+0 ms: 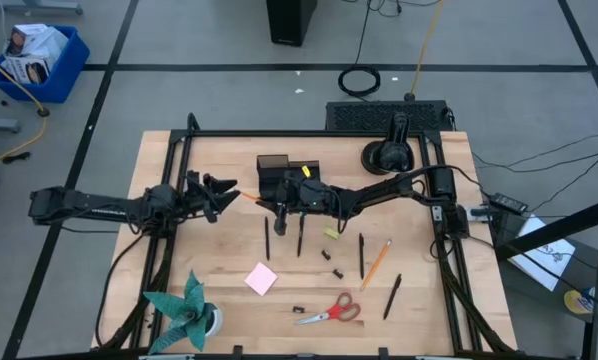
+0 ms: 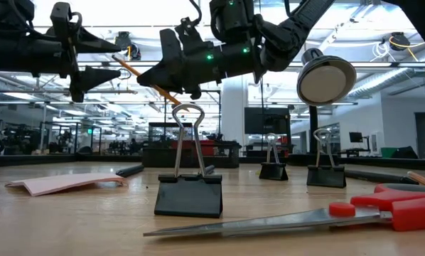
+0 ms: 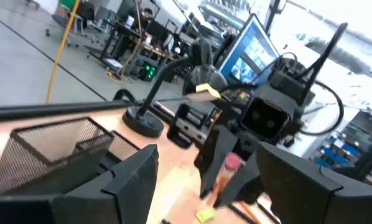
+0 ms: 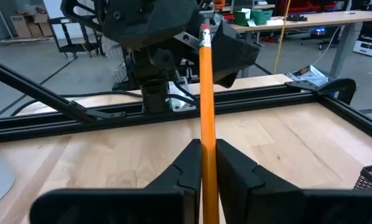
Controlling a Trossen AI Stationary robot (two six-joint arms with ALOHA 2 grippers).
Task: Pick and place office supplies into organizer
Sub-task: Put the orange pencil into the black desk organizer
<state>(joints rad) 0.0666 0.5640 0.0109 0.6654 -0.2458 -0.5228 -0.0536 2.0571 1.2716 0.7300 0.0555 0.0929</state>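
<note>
My right gripper (image 1: 277,200) reaches in from the table's right, above the middle of the table and just in front of the black mesh organizer (image 1: 282,172). It is shut on an orange pencil (image 4: 204,81). The pencil's eraser end (image 3: 231,163) points at my left gripper (image 1: 229,190). That gripper faces it from the left, open, with its fingers on either side of the eraser end and no touch that I can see. Pens (image 1: 300,235), a second pencil (image 1: 376,265), red-handled scissors (image 1: 334,312) and a pink sticky pad (image 1: 261,279) lie flat on the table. My right gripper pinches the pencil's shaft (image 4: 206,134) between its two fingers. The fingers come level from the table's right, and the pencil runs on ahead of them. It is lifted clear of the table and slants up toward its eraser end (image 2: 120,60).
Black binder clips (image 2: 189,192) stand near the table's front edge. A teal paper plant (image 1: 184,310) is at the near left corner, and a round black base with an upright post (image 1: 387,152) at the far right. A black frame rail (image 4: 173,115) borders the table.
</note>
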